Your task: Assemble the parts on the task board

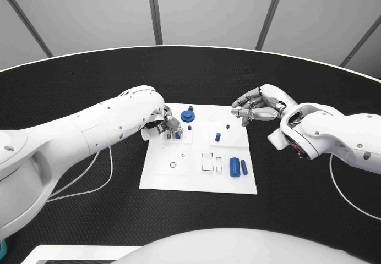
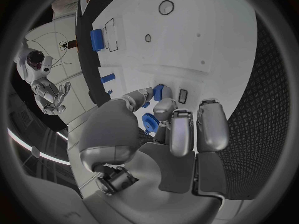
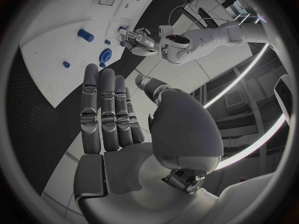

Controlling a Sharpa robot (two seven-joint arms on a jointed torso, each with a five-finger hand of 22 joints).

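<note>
The left robot hand [image 1: 167, 125] pinches a small blue plastic peg [image 2: 158, 90] over the far-left corner of the white task board [image 1: 199, 181], positioned for insertion. The right robot hand [image 1: 258, 107] hovers released, fingers apart, beside the board's far-right corner.

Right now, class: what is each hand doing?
Left hand: pinching a small blue part on the task board.
Right hand: open, holding nothing.
</note>
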